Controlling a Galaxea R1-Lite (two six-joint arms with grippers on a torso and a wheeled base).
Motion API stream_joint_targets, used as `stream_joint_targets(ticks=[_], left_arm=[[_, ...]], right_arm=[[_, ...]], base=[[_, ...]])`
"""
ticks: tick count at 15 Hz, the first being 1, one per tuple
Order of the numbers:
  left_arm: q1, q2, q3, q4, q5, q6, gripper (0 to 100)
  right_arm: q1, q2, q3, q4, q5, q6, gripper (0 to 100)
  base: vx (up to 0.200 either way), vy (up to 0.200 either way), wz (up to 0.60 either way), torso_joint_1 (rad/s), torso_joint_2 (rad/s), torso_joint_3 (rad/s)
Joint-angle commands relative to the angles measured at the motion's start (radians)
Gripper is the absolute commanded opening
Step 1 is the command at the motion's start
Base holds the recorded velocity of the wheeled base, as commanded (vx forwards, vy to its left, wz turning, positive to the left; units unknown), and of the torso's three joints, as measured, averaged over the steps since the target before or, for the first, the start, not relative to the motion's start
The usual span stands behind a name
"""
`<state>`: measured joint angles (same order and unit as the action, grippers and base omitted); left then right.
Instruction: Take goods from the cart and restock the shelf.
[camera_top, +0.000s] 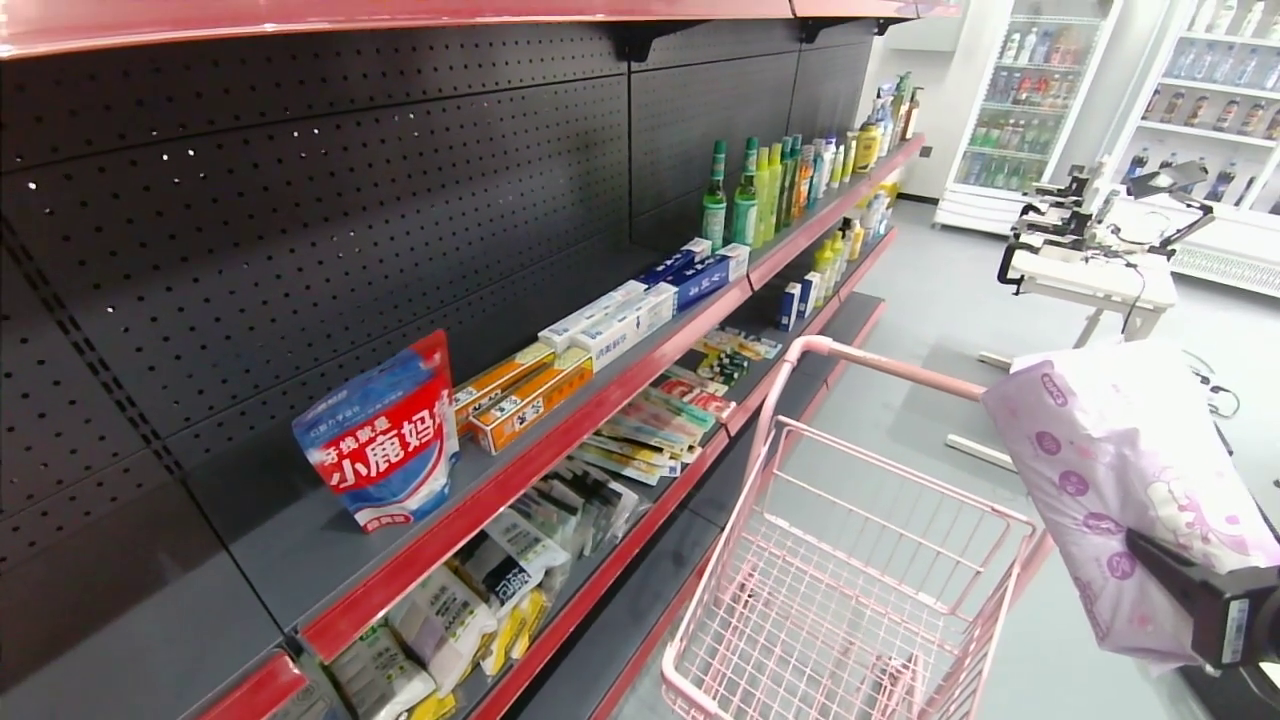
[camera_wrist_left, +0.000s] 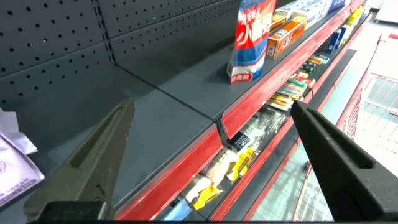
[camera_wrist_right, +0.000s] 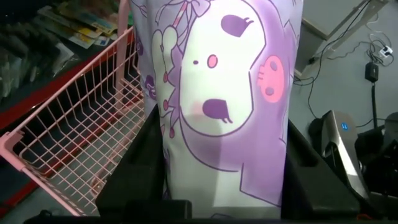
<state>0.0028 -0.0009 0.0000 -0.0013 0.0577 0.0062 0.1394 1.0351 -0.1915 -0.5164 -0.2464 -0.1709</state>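
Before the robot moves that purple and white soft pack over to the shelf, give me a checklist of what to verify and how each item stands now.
1. Hold on the purple and white soft plastic pack: the right gripper clamps it from both sides. Ok.
2. Room on the grey metal shelf: there is a bare stretch beside the red and blue standing pouch. Ok.
3. Left gripper: open, holding nothing, above that shelf; it might block the spot. Cannot tell.
4. Pack clear of the pink wire cart: held above its rim. Ok.
5. Headroom under the red shelf edge above: plenty. Ok.
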Motion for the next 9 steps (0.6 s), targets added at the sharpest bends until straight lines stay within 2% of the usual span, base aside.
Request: stream_joint_targets(ticks=[1,9], left_arm=[[0.000,0.001,0.000,0.000,0.001,0.000,100],[0.000,0.001,0.000,0.000,0.001,0.000,100]], right_arm=[[0.000,0.008,0.001,-0.001,-0.001,-0.007,0],[0.002,0.031,-0.008,-0.001,0.015,-0.009,0]], base=[[0.000,0.000,0.00,0.105,-0.21,-0.110],[0.000,0.000,0.00,0.088,-0.19,-0.099]])
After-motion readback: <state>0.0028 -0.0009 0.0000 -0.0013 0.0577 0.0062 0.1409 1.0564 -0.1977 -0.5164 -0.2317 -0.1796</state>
